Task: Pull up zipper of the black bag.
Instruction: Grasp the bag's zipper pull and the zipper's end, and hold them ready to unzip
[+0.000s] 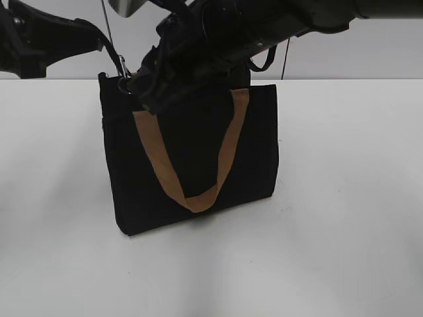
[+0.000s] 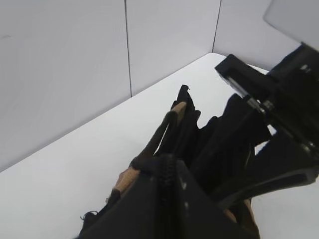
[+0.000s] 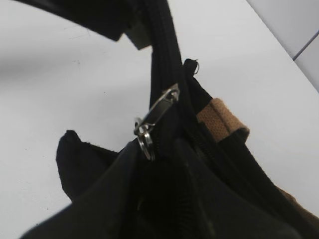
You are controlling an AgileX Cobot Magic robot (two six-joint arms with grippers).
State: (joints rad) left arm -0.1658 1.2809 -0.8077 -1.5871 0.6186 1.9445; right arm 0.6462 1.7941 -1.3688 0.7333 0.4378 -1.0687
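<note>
Risk: the metal pull (image 3: 155, 115) slips sideways and the zipper (image 3: 167, 55) snags on the black bag (image 1: 192, 158); the left gripper is shut and the right gripper is part shut.

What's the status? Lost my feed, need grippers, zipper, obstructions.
Right gripper at black bag top-left corner, jaws part shut. Left gripper shut. Zipper pull at corner, silvery. Tan handle hanging down front. Nothing blocking.

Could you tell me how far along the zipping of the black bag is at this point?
Done: both arms are at the top of the upright black bag. In hand: the silvery pull sits near one top corner; whether a gripper holds it is unclear. Left: how much of the zipper is closed cannot be judged.
</note>
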